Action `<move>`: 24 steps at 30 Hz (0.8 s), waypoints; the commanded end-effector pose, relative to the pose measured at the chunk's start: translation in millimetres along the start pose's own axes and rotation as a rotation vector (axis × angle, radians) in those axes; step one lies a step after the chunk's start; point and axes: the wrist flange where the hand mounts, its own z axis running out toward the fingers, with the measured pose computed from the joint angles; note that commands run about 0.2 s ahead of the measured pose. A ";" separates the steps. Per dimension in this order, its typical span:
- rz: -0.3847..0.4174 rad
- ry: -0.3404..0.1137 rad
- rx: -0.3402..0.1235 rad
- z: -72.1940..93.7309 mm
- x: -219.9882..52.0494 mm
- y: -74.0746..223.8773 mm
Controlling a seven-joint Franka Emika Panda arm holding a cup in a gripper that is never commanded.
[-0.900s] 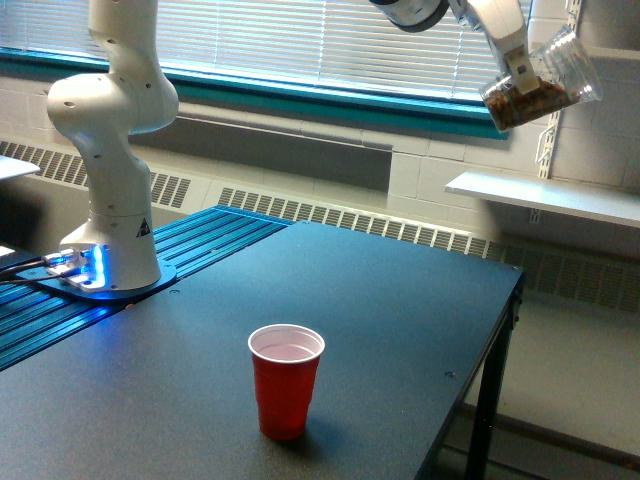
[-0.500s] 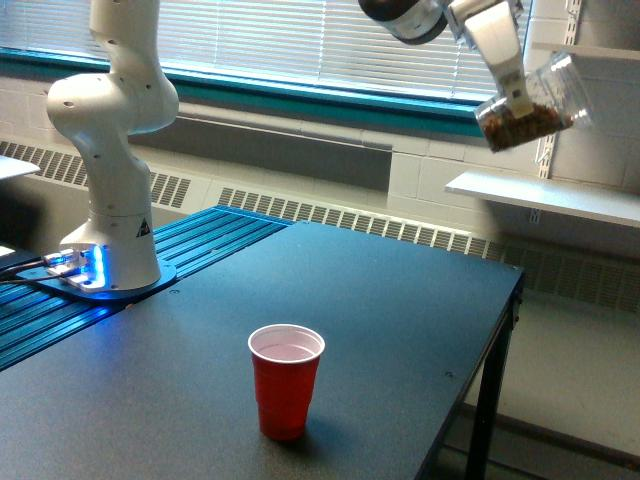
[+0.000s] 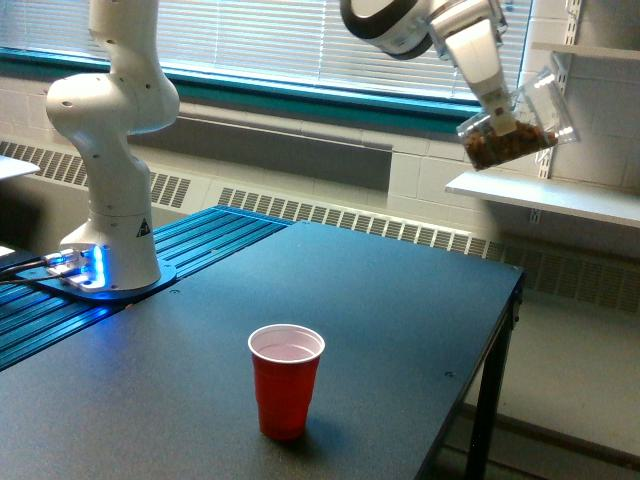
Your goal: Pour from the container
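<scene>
Since the earlier frames the red plastic cup with the white inside (image 3: 286, 380) has stayed upright near the front of the dark desk (image 3: 400, 310), while the end effector (image 3: 497, 108) has carried the clear plastic tumbler holding brown nut-like pieces (image 3: 512, 128) toward the exterior view's left and slightly down. The end effector is clamped on the tumbler, which is held high, tilted with its rim up toward the exterior view's right, well apart from the cup. The step in hand appears to be the carry toward the cup; the next move calls for bringing the tumbler's rim above the cup's mouth before tipping.
</scene>
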 end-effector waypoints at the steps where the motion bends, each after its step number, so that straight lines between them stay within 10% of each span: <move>1: 0.023 0.040 -0.028 -9.2 13.3 39.4; 24: 0.093 0.021 -0.103 -7.9 -32.2 157.9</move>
